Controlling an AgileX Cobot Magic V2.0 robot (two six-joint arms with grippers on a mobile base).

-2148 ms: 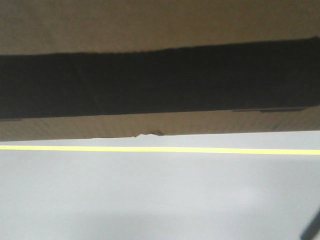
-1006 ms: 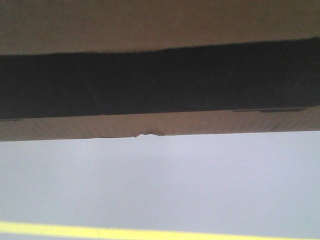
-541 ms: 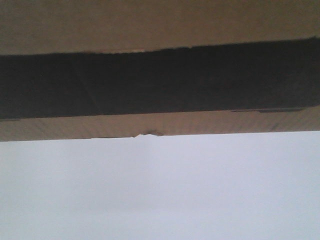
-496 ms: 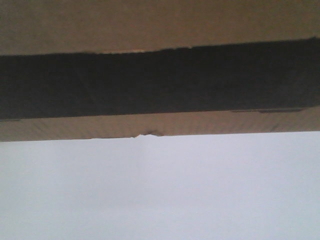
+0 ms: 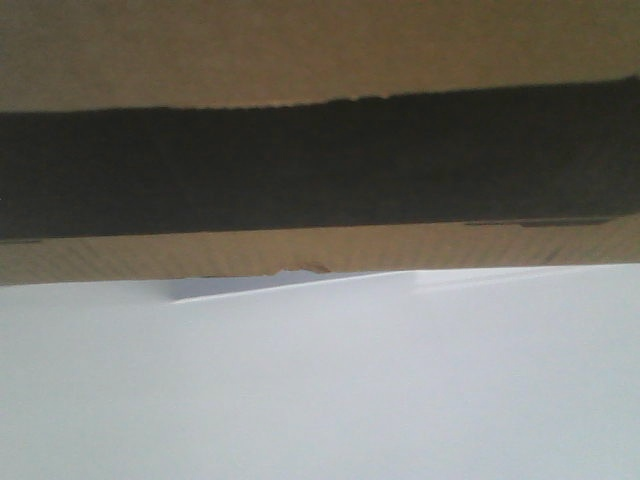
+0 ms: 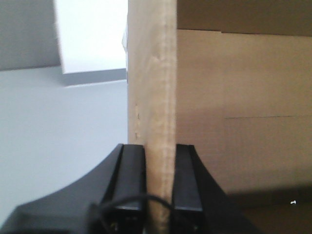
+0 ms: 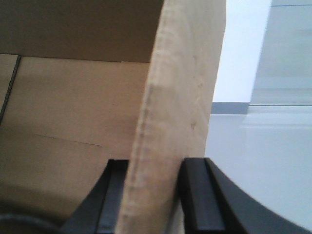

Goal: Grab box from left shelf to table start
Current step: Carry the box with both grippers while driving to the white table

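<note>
The brown cardboard box (image 5: 320, 50) with its wide black panel fills the upper half of the front view and hangs above the grey floor. My left gripper (image 6: 160, 151) is shut on the box's left side wall (image 6: 151, 87), one black finger (image 6: 132, 175) outside and the other inside. My right gripper (image 7: 156, 165) is shut on the right side wall (image 7: 183, 87) in the same way. The box's bare cardboard inside (image 7: 68, 97) shows in both wrist views. The left shelf is out of view.
In the left wrist view an upright white panel (image 6: 87, 34) shows beyond the box on grey floor (image 6: 53, 126). The right wrist view shows a strip of white panel (image 7: 241, 48) and grey floor (image 7: 263, 161).
The box keeps its place in the front view. Under it the yellow line on the grey floor slid down and out, and brighter floor now shows there, with a grey strip at the box's edge.
</note>
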